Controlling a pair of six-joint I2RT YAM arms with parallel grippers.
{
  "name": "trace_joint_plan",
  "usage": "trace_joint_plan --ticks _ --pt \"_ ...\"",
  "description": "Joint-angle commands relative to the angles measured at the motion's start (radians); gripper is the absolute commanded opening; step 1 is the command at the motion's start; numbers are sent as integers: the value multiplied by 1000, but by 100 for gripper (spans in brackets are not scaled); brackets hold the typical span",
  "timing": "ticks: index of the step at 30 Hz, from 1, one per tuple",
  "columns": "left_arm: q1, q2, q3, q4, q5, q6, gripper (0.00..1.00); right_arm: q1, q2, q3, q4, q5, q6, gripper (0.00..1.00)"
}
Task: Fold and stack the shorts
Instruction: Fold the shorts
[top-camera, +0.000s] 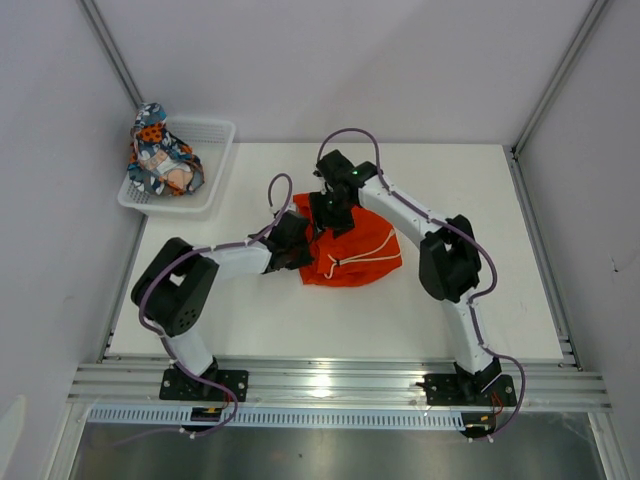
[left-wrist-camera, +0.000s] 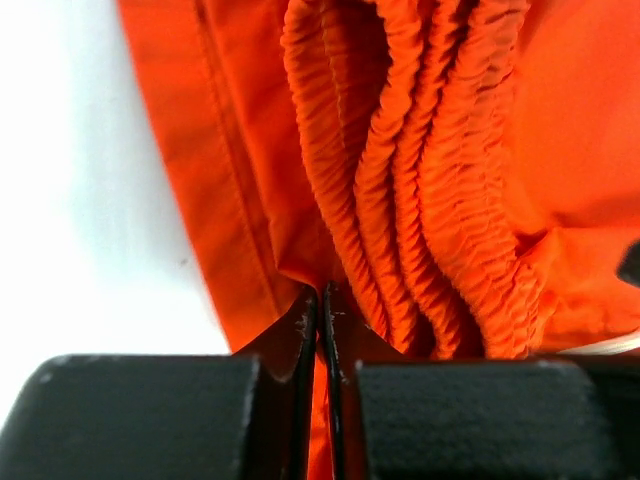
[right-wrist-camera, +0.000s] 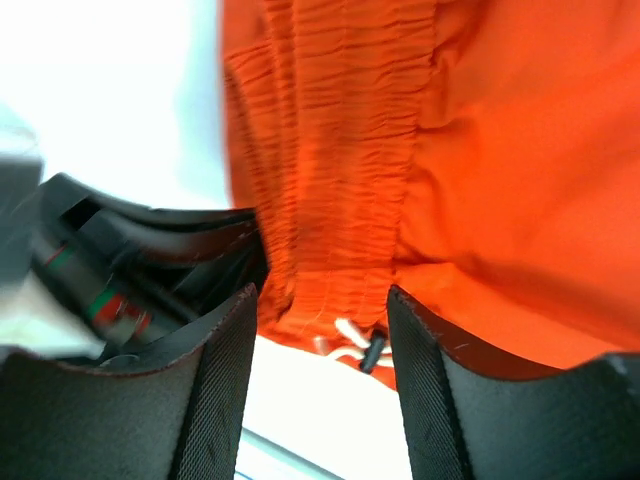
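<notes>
The orange shorts lay mid-fold at the middle of the bench. The left fingers were clamped on a fabric edge, and the right fingers stood apart at the waistband. The next move likely called for flattening the fold. The printed shorts sat in the basket.

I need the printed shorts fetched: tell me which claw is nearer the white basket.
Left. The left claw, shut on the orange shorts' basket-side edge, is nearer the basket; the right claw stands open over the shorts, farther to the right.
</notes>
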Motion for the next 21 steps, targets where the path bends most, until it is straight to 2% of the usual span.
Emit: trace_joint_plan --ticks 1,4,6,7,9,10,12,13,19,21 --pt "-8 -76 16 -60 -30 25 8 -43 -159 -82 165 -154 41 56" --pt "-6 -143 -5 -85 -38 25 10 -85 -251 -235 289 -166 101 52" --pt "-3 -203 -13 -120 -52 36 15 -131 -323 -329 432 -255 134 47" --pt "6 -222 -11 -134 -55 39 18 -148 -343 -421 482 -284 156 41" --pt "23 -269 -5 -177 -53 51 24 -172 -381 -493 605 -338 208 33" --pt "47 -283 -4 -189 -47 55 30 -186 -381 -518 628 -354 216 25" --pt "70 -314 7 -208 -24 69 42 -189 -369 -553 671 -402 224 17" --pt "95 -320 13 -209 -17 72 45 -189 -365 -566 687 -419 231 13" --pt "146 -245 182 -235 71 115 49 -183 -317 -739 1060 -571 372 0" --pt "156 -210 266 -240 88 123 49 -174 -300 -780 1114 -583 403 0"
